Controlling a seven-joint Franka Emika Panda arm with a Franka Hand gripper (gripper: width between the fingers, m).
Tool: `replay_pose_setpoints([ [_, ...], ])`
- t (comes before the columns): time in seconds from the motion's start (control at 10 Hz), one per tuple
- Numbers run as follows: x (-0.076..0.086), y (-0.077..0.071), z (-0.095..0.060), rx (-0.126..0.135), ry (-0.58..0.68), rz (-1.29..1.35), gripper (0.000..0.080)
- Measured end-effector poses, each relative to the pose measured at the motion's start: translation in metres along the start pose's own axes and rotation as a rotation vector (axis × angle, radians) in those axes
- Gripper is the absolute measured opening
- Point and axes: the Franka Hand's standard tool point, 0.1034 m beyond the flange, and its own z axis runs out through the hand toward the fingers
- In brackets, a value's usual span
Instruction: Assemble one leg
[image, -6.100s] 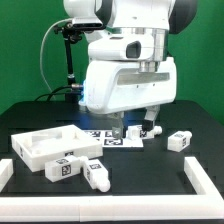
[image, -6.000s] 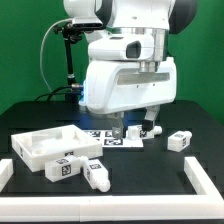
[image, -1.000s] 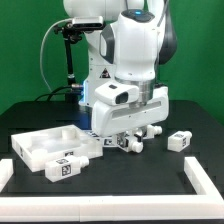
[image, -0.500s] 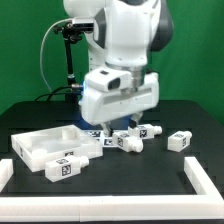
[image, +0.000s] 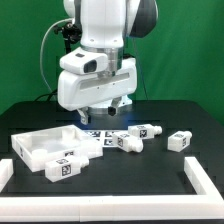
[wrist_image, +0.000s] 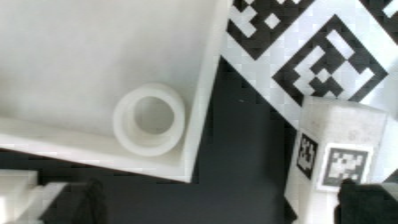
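Observation:
Four white legs with tag stickers lie on the black table: one in front of the panel (image: 65, 166), one by the marker board (image: 127, 142), one behind it (image: 147, 131), and one at the exterior view's right (image: 180, 140). My gripper (image: 100, 117) hangs above the near right corner of the large white rimmed panel (image: 40, 146), apart from every leg. In the wrist view the gripper (wrist_image: 214, 206) has its fingers (wrist_image: 43, 200) spread wide with nothing held between them. That view also shows the panel's round socket (wrist_image: 150, 120) and a leg (wrist_image: 338, 152) beside it.
The marker board (image: 105, 134) lies behind the panel, and its tags show in the wrist view (wrist_image: 320, 50). A low white rail (image: 205, 182) borders the table's front and sides. A black camera stand (image: 68, 60) rises at the back.
The arm has swung to the exterior view's left and come down a little, from over the legs by the marker board to above the panel's near right corner. The leg it hovered over stays lying there.

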Motion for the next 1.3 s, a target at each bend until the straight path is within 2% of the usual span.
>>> replay_pose_setpoints([
  [0.3,0.000,0.000,0.000,0.000,0.000,0.001,0.0648],
  [0.4,-0.005,0.001,0.001,0.002,-0.003,-0.026,0.0648],
  [0.5,-0.019,0.001,0.003,0.009,-0.008,-0.051,0.0648],
  [0.6,-0.036,0.000,0.011,0.014,-0.004,-0.069,0.0648],
  [0.7,-0.055,0.001,0.027,0.024,0.000,-0.082,0.0648],
  [0.8,-0.066,0.003,0.042,0.040,-0.003,-0.075,0.0648],
  [1.0,-0.071,-0.001,0.061,0.047,-0.005,-0.070,0.0648],
  [1.2,-0.071,-0.002,0.063,0.050,-0.008,-0.070,0.0648],
  [1.3,-0.071,-0.002,0.063,0.051,-0.009,-0.070,0.0561],
])
